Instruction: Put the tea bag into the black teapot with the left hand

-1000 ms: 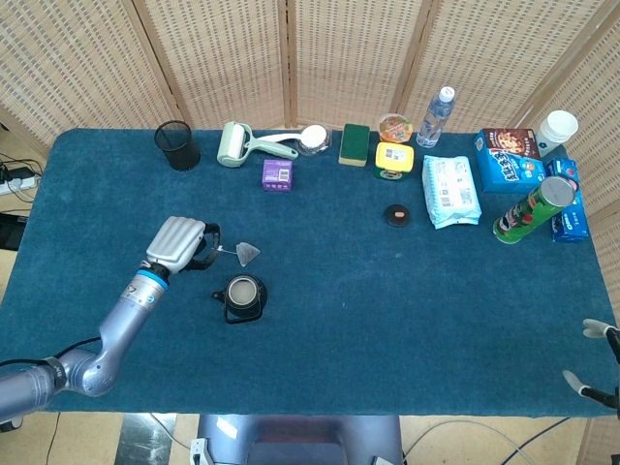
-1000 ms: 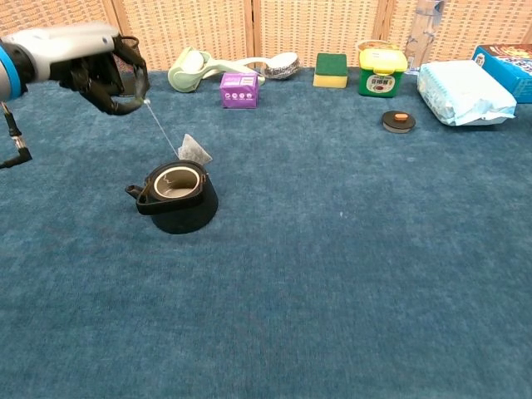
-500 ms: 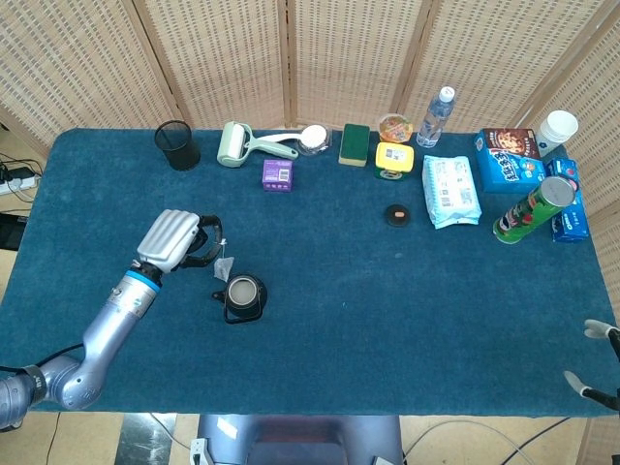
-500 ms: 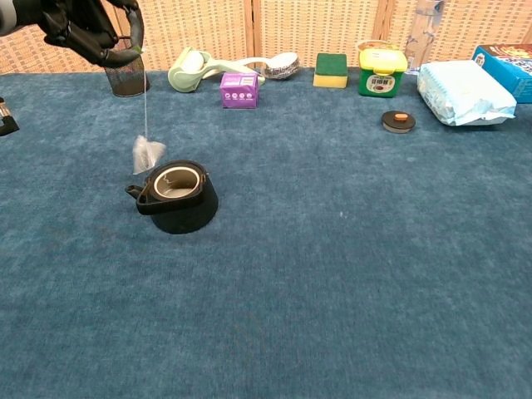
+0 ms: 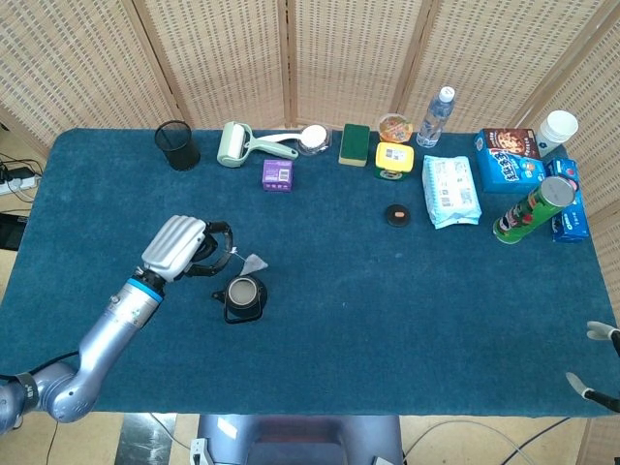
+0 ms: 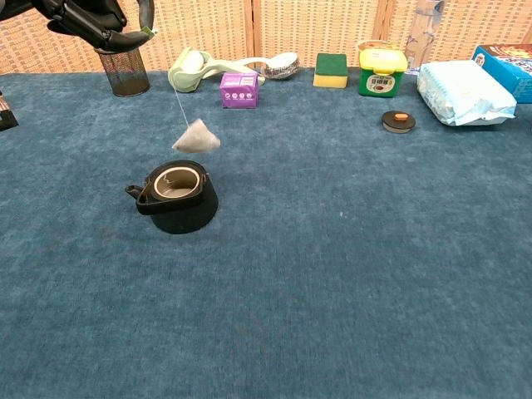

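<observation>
At the upper left of the chest view, the left hand (image 6: 93, 17) is being held high, its fingers pinching the tag end of a string. From that pinch the string is slanting down and to the right, and the tea bag (image 6: 197, 137) is hanging in the air at mid-left, tilted off to one side, above and slightly beyond the mouth of the black teapot (image 6: 175, 195), not touching it. The teapot is standing lidless on the blue table (image 6: 349, 283).

For a clean drop, the swing should be allowed to die out, the pinch brought directly over the opening, and the bag lowered slowly before the string is released.

At the lower right edge of the head view, only fingertips of the right hand (image 5: 593, 360) are being shown, spread apart and empty.
</observation>
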Available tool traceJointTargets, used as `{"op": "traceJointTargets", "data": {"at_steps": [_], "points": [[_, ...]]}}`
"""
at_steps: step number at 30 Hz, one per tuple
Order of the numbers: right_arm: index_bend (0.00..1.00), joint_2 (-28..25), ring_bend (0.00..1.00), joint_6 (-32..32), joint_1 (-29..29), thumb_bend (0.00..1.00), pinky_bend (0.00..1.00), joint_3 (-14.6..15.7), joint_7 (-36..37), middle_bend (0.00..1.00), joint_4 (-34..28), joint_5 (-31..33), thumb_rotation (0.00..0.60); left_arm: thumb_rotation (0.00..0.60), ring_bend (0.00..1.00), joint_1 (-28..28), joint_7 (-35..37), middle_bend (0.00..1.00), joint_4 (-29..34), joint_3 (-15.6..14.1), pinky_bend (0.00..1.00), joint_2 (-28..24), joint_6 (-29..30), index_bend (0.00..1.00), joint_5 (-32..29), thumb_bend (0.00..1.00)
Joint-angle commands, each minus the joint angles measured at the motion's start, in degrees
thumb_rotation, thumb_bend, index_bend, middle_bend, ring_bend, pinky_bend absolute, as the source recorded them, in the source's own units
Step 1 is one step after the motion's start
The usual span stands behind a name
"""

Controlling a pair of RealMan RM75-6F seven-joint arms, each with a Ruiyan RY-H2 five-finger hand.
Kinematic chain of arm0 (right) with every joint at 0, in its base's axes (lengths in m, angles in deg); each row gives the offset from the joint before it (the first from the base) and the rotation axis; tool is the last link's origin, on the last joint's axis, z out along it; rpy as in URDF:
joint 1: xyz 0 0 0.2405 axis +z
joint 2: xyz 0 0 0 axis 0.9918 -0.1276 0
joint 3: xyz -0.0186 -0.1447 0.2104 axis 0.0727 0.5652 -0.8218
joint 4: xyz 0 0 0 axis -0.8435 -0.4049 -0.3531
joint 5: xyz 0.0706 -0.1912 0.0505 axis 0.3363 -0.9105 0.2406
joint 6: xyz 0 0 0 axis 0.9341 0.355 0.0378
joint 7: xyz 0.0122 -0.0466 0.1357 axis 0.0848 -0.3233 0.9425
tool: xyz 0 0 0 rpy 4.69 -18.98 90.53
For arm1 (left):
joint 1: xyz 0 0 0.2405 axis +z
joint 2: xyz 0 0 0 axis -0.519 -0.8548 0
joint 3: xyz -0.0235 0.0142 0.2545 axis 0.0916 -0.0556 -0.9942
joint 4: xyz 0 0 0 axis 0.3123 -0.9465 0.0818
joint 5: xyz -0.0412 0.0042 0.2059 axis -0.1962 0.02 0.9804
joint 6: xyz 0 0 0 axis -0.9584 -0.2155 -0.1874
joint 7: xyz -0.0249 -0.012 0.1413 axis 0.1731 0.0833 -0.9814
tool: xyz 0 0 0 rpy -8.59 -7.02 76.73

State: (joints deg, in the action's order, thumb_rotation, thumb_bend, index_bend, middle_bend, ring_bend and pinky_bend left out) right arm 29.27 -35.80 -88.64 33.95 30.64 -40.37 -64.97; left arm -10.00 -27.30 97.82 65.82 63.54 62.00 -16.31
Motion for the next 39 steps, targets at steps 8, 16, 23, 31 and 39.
{"op": "traceJointTargets", "data": {"at_steps": [8, 16, 23, 31, 39], "points": [[0.26, 0.03, 0.30, -0.07, -0.18, 0.10, 0.38, -0.03, 0.29, 0.37, 0.19, 0.16, 0.600, 0.600, 0.95, -0.25, 0.54, 0.98, 1.24, -0.53, 0.92, -0.75, -0.27, 0.64, 0.31, 0.50], [0.26, -0.26, 0.30, 0.18, -0.02, 0.10, 0.38, -0.25, 0.59, 0.37, 0.24, 0.32, 0.600, 0.600, 0.95, -0.41, 0.57, 0.98, 1.75, -1.32, 0.92, -1.10, -0.90, 0.64, 0.17, 0.50], [0.26, -0.05, 0.30, 0.06, -0.15, 0.10, 0.38, -0.06, 0.44, 0.37, 0.30, 0.12, 0.600, 0.600, 0.95, -0.23, 0.94, 0.98, 2.46, -1.79, 0.92, -1.64, -0.74, 0.64, 0.83, 0.50], [0.26, -0.03, 0.30, -0.10, -0.11, 0.10, 0.38, -0.13, 0.38, 0.37, 0.28, -0.08, 0.600, 0.600, 0.95, 0.45, 1.41, 0.98, 4.28, -2.27, 0.92, -3.24, -0.01, 0.65, 1.87, 0.50], [0.26, -0.15, 0.30, -0.19, -0.23, 0.10, 0.38, -0.03, 0.27, 0.37, 0.15, -0.17, 0.600, 0.600, 0.95, 0.97, 1.51, 0.98, 4.86, -2.80, 0.92, -3.91, 0.53, 0.64, 2.16, 0.50]]}}
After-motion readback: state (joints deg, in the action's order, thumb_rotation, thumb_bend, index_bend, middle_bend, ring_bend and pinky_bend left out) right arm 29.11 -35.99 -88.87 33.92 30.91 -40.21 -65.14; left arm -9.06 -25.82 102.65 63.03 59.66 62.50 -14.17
